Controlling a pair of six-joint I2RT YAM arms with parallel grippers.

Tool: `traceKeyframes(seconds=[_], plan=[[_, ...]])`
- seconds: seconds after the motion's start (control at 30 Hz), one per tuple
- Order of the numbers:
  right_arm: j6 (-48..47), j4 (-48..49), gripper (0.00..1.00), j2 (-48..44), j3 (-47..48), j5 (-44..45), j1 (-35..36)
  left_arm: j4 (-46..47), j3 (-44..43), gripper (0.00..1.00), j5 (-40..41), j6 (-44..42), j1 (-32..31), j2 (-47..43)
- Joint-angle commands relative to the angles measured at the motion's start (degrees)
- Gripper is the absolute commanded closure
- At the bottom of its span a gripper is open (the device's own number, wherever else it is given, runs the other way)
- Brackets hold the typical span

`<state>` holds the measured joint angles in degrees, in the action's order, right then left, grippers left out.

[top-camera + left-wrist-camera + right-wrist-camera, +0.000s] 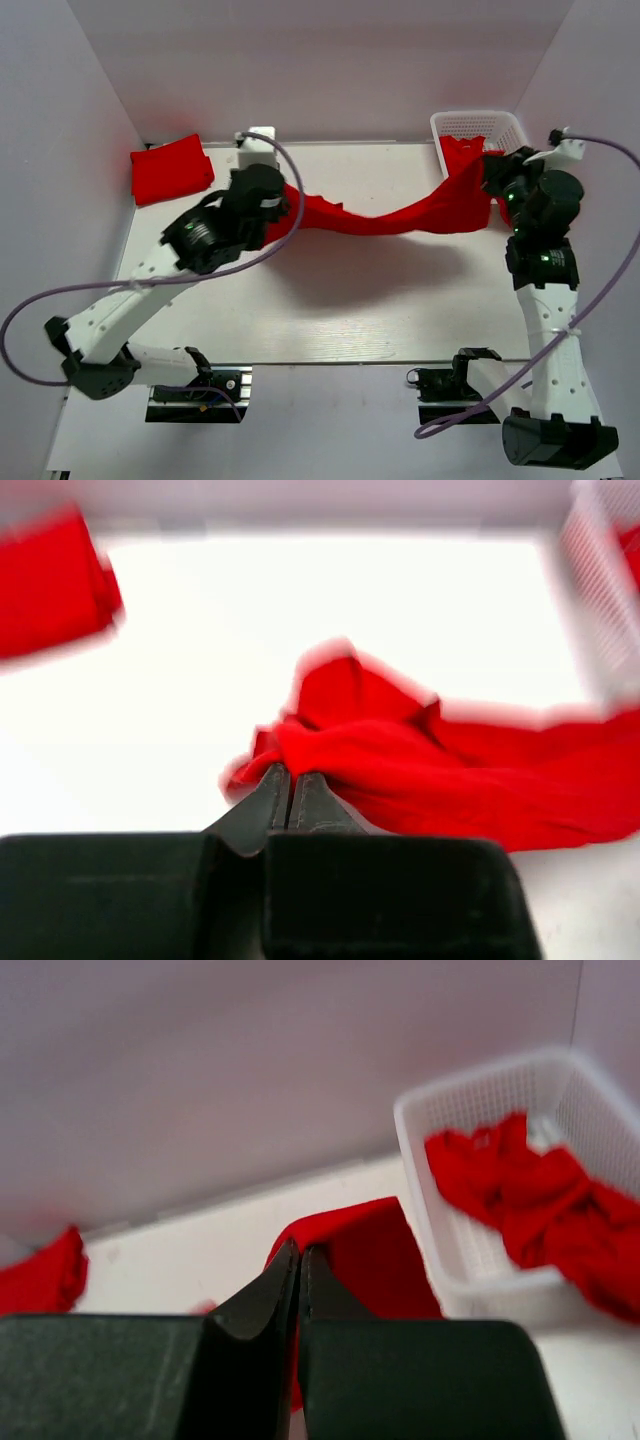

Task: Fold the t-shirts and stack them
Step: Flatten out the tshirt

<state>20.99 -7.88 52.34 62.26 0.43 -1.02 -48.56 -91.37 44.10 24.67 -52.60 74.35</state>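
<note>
The stretched t-shirt [390, 215] hangs between your two grippers. It sags in the middle, and its shadow falls on the table [400, 320] below.

The left gripper [290, 780] is clamped on the bunched left end of the cloth, jaws pressed together. The right gripper [300, 1260] is likewise closed on the right end, held up near the basket [500, 122].

Your left arm [130, 300] runs diagonally from its near-left base toward the far middle, with the elbow bent. Your right arm [545, 300] rises almost straight along the right side, its wrist turned inward.

A folded t-shirt [170, 168] lies in the far left corner, apart from the left gripper. The basket sits in the far right corner by the back wall [320, 60] and holds loose t-shirts [530, 1200] in a heap.

The table is white and the walls are pale, closing it in on three sides. The side walls stand near the outer side of each arm, and a cable [20, 330] loops from each arm toward its wall. The broadest open surface lies between the hanging cloth and the near edge. The left wrist view is blurred at its margins.
</note>
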Motion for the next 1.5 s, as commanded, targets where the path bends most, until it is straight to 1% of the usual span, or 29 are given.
traceKeyframes(seconds=[0.0, 0.03, 0.07, 0.1, 0.2, 0.23, 0.27, 0.3, 0.4, 0.5, 0.53, 0.67, 0.7, 0.8, 0.83, 0.9, 1.1, 1.23, 1.33, 1.37, 1.43, 1.47], plan=[[-0.69, 6.65, 1.0, -1.97, 7.5, 2.82, -0.04, 12.58, -2.06, 1.0, 4.96, -14.77, 0.22, -8.59], [-1.21, 6.74, 1.0, -1.8, 8.83, 3.35, -0.04, 15.04, -2.05, 1.0, 3.55, -17.34, 0.22, -9.74], [-2.0, 7.0, 1.0, -1.71, 12.41, 3.53, -0.04, 18.55, -2.92, 1.0, 1.37, -19.37, 0.22, -11.49], [-2.27, 7.09, 1.0, -1.45, 13.75, 3.35, -0.13, 19.54, -3.98, 1.0, 1.34, -22.18, 0.22, -11.5], [-4.29, 7.09, 1.0, -1.27, 20.16, 3.7, -0.13, 20.6, -9.25, 1.0, -1.11, -26.58, 0.22, -12.12], [-5.16, 7.18, 1.0, -1.45, 21.31, 3.97, -0.21, 20.61, -10.39, 1.0, -3.38, -29.82, 0.22, -12.12], [-6.65, 7.0, 1.0, -1.8, 24.89, 4.49, -0.21, 20.61, -12.49, 1.0, -4.53, -31.5, 0.22, -12.12], [-6.67, 6.83, 1.0, -1.8, 26.06, 4.5, 0.05, 20.61, -13.47, 1.0, -5.59, -32.65, 0.22, -12.12], [-9.12, 6.21, 1.0, -2.41, 32.19, 4.58, -0.04, 17.1, -18.3, 1.0, -10.51, -33.72, 0.22, -12.73], [-10.35, 5.42, 1.0, -2.85, 35.11, 4.41, -0.13, 16.39, -22.52, 1.0, -15.61, -34.33, 0.22, -14.49], [-10.71, 4.29, 1.0, -2.94, 38.6, 4.49, 0.05, 15.69, -24.62, 1.0, -17.45, -34.33, 0.22, -15.1], [-12.99, 3.05, 1.0, -4.69, 43.02, 5.02, -0.13, 14.63, -29.12, 1.0, -24.74, -35.04, 0.22, -17.48], [-13.69, 3.05, 1.0, -5.31, 43.56, 5.28, -0.13, 14.11, -30.17, 1.0, -28.33, -35.04, 0.22, -18.26], [-15.19, 2.69, 1.0, -7.06, 46.1, 6.16, -0.04, 12.0, -34.74, 1.0, -35.36, -35.04, 0.22, -18.27], [-15.37, 2.78, 1.0, -7.51, 47.5, 6.34, -0.04, 10.51, -37.19, 1.0, -36.7, -35.04, 0.22, -18.27], [-16.24, 2.69, 1.0, -9.0, 48.13, 7.22, -0.13, 9.88, -38.7, 1.0, -39.6, -34.51, 0.22, -17.66], [-17.13, 3.92, 1.0, -9.71, 50.85, 8.36, -0.04, 9.88, -38.71, 1.0, -40.23, -33.9, 0.22, -17.66], [-17.21, 4.1, 1.0, -8.83, 49.11, 7.84, 0.05, 10.41, -36.52, 1.0, -40.23, -33.89, 0.74, -17.66], [-16.6, 4.98, 1.0, -7.61, 45.94, 7.22, 0.05, 12.95, -32.21, 1.0, -35.41, -33.89, 0.74, -17.66], [-16.25, 4.8, 1.0, -7.17, 44.72, 7.13, 0.05, 14.0, -30.72, 1.0, -31.31, -33.89, 0.74, -17.66], [-15.37, 5.33, 1.0, -5.5, 41.64, 6.52, -0.04, 16.9, -25.63, 1.0, -27.42, -34.59, 0.74, -17.13], [-14.93, 5.5, 1.0, -4.71, 39.1, 6.08, 0.05, 18.31, -21.43, 1.0, -22.7, -34.6, 0.74, -17.13]])
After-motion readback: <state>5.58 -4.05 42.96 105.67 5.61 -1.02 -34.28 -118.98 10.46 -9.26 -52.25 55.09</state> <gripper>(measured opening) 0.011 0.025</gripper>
